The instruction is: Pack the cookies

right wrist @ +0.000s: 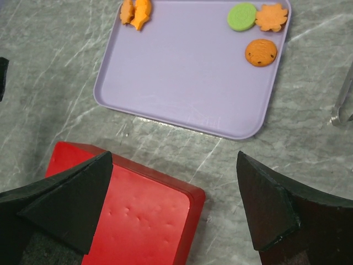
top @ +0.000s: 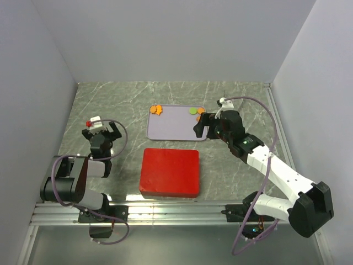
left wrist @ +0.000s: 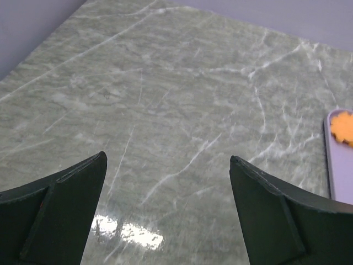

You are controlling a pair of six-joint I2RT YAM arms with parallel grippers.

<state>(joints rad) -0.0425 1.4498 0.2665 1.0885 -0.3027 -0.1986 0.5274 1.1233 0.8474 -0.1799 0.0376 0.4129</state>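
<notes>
Several cookies lie on a lavender tray [top: 175,126]: irregular orange pieces [top: 157,109] at its far left corner, and a green disc [top: 193,110] and orange pieces [top: 201,111] at its far right. The right wrist view shows the tray [right wrist: 182,77], the irregular orange pieces [right wrist: 137,12], the green disc [right wrist: 242,16], an orange flower shape [right wrist: 271,17] and a round orange cookie [right wrist: 261,52]. My right gripper [right wrist: 174,157] [top: 201,127] is open and empty, above the tray's near right corner. My left gripper [left wrist: 166,159] [top: 101,131] is open and empty, left of the tray.
A red closed box [top: 170,171] [right wrist: 132,215] sits just in front of the tray. A metal utensil [right wrist: 342,105] lies on the table right of the tray. The tray's edge [left wrist: 339,171] with an orange cookie [left wrist: 343,126] shows in the left wrist view.
</notes>
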